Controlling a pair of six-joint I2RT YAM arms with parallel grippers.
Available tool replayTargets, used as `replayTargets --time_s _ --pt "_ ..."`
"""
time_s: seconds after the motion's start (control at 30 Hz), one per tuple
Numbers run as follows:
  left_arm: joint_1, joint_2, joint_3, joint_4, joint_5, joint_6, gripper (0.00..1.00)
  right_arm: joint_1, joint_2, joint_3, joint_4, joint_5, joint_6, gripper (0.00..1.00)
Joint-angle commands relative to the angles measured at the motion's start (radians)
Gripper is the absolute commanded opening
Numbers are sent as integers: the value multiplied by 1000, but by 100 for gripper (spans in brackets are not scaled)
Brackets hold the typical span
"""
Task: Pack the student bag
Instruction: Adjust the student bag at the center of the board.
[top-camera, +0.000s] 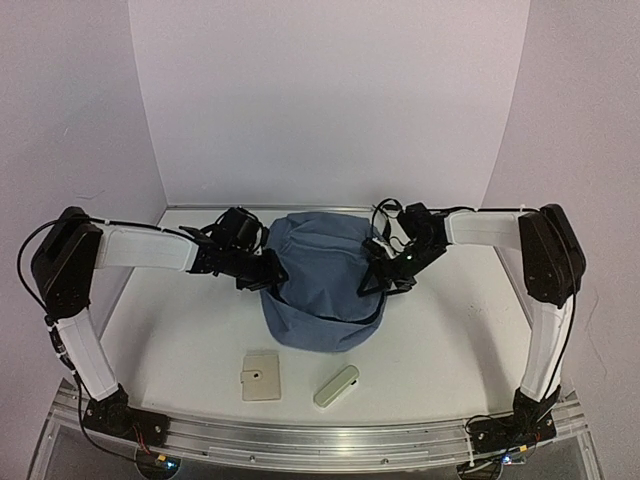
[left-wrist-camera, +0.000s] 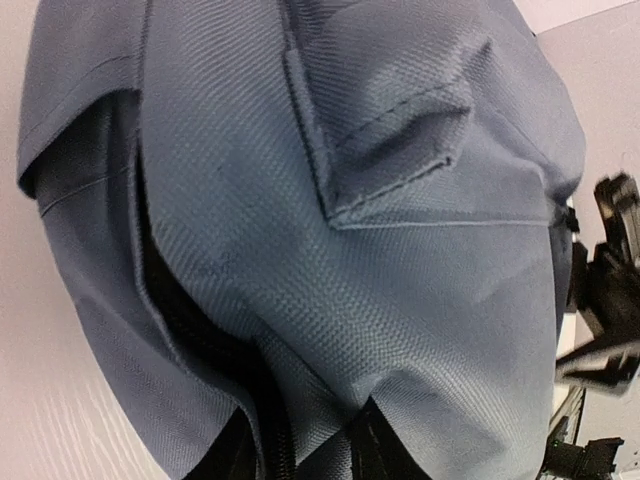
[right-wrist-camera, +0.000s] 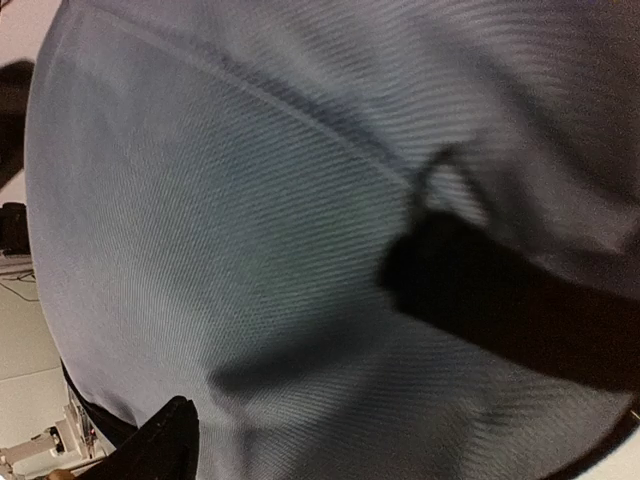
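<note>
Looking down from overhead, I see the slate-blue student bag (top-camera: 320, 285) sitting mid-desk (top-camera: 450, 345). My left tool (top-camera: 268, 272) is against its left flank and my right tool (top-camera: 383, 268) against its right. Fabric fills both wrist views, so while my left tool stands slightly open and my right mostly open, I cannot tell whether either grips cloth. A beige square object (top-camera: 261, 375) and a cream oblong object (top-camera: 336, 386) lie on the desk nearer me.

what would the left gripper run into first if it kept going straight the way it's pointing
The backpack. The left gripper points into its side, and its wrist view is filled with blue fabric, so it looks right up at the cloth, though actual contact is unclear.
</note>
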Motion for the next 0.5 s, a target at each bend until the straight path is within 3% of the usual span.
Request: replayTargets --time_s 0.0,0.1,0.2,0.37,0.47 --pt "101 151 180 58 120 81 27 118 -14 48 -1 -57 -13 75" --pt "126 267 373 -40 171 159 28 208 6 102 12 -28 -7 76" --pt "168 319 489 -110 155 187 40 260 10 183 12 -35 3 77" --pt "234 134 374 -100 56 188 67 193 -90 237 2 13 -15 84" --pt "233 27 289 -128 28 190 72 48 -116 254 0 10 5 85"
